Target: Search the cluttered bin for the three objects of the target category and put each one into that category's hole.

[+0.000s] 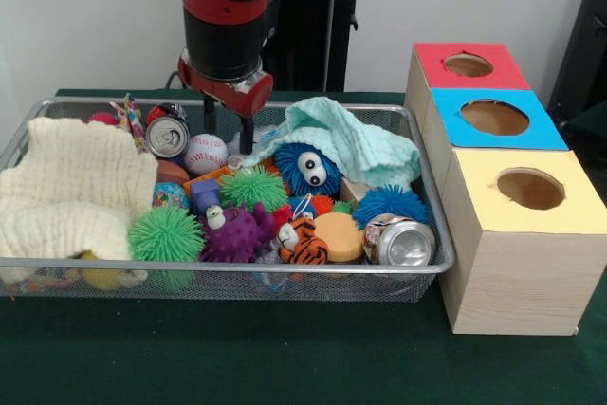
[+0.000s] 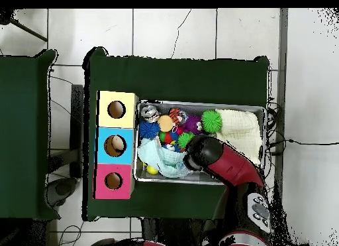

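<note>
A wire bin (image 1: 432,225) holds a jumble of toys. My gripper (image 1: 228,132) hangs open over the bin's back middle, with nothing between its fingers (image 1: 246,136). Just below and left of it lie a baseball (image 1: 205,153) and a soda can (image 1: 167,136). A second can (image 1: 403,242) lies at the front right corner. Spiky balls show in green (image 1: 254,187), green (image 1: 166,232), purple (image 1: 235,232) and blue (image 1: 391,203). A blue furry ball with eyes (image 1: 308,168) sits under a mint cloth (image 1: 356,144). In the overhead view the arm (image 2: 222,164) hides the gripper.
A wooden box stands right of the bin with three holes: red (image 1: 469,64), blue (image 1: 494,117), yellow (image 1: 530,188). A cream cloth (image 1: 71,187) covers the bin's left end. An orange disc (image 1: 339,234) and a tiger toy (image 1: 302,244) lie near the front rim.
</note>
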Available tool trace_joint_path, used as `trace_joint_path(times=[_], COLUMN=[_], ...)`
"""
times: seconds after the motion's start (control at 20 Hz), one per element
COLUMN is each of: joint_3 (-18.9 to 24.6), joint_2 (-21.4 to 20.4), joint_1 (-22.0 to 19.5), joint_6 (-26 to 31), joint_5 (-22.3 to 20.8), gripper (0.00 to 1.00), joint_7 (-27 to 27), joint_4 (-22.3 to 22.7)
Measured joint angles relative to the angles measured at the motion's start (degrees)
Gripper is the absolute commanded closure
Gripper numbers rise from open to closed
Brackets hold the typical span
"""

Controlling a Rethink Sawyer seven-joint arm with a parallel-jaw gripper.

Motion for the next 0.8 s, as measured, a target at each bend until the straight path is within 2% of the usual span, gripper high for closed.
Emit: trace_joint_path(times=[0.8], joint_3=[-0.3], joint_2=[3.4], joint_1=[0.9], joint_6=[0.0], joint_5=[2.6], gripper=[0.00], joint_7=[0.0], joint_4=[-0.3])
